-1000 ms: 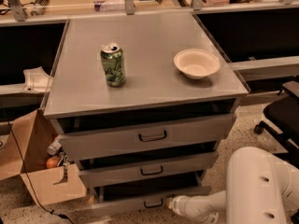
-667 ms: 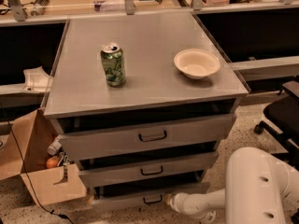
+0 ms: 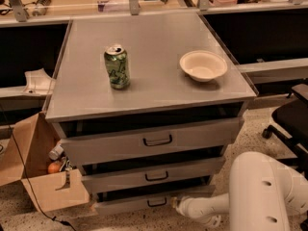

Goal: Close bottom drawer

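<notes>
**Hand has crept in to the bottom drawer front**

On the far left, an open cardboard box [image 3: 29, 158] sits on the floor just beside the cabinet, clear of the drawer's travel as far as I can judge. On the counter [image 3: 159, 37] stand a green can [image 3: 117, 67] and, further right, a pale bowl [image 3: 203, 65]; neither matters down here.

The bottom drawer [image 3: 125, 205] sticks out at floor level, still open, its front skewed slightly. Over the last second my hand [image 3: 177, 204] has edged inward, and now sits against that front, just right of its dark loop handle [image 3: 157, 202]. I cannot tell whether the hand is apart or together. The drawer itself has visibly shifted inward, so I reckon the push is already under way.

To the right, a black chair [image 3: 293, 119] stands near my arm.
</notes>
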Available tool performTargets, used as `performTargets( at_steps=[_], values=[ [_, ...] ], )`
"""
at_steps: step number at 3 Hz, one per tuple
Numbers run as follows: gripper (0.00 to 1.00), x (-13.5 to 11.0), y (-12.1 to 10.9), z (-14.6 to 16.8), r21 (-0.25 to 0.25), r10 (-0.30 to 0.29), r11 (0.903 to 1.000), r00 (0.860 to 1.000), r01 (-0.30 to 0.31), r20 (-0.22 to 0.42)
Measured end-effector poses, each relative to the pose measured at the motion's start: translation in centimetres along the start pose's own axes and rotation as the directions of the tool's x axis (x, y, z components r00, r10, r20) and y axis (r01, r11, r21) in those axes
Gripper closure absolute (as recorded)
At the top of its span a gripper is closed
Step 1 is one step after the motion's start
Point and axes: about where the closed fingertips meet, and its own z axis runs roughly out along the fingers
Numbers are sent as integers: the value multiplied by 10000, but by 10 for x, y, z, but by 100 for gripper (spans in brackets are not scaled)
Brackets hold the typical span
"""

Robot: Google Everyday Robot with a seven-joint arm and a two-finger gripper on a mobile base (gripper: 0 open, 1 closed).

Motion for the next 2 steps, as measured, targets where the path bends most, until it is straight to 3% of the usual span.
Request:
performTargets(
  at_steps=[2],
  values=[
    [100,-4,0,5,-13,156,9999,9998,-156,92]
  ],
)
